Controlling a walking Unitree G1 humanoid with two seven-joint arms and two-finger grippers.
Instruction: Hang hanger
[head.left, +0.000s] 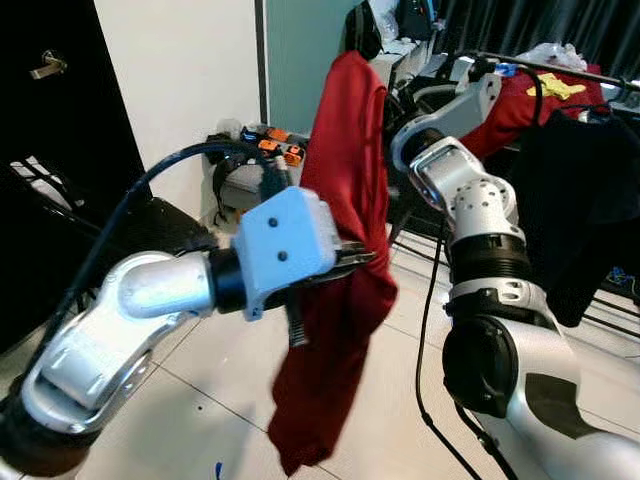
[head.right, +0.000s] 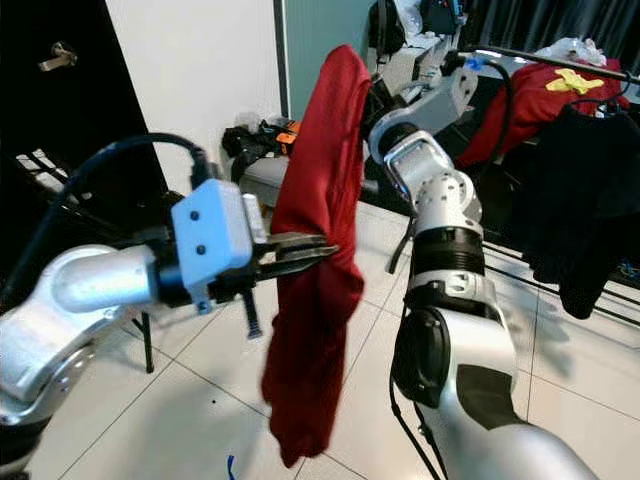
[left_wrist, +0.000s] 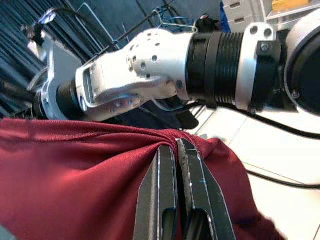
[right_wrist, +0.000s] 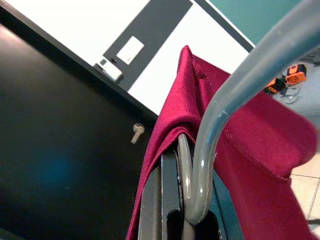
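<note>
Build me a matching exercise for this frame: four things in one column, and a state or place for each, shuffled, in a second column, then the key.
Things
1. left gripper
2. right gripper
3. red garment
4. black garment

States or places
A. hangs on the rail at the robot's right
B. shut on the grey hanger's hook, up at the top of the red cloth
C. draped long, from the raised right arm down toward the tiled floor
D. pinching a fold of red cloth at mid height

Pairs: 1-D, 2-B, 3-C, 4-A
</note>
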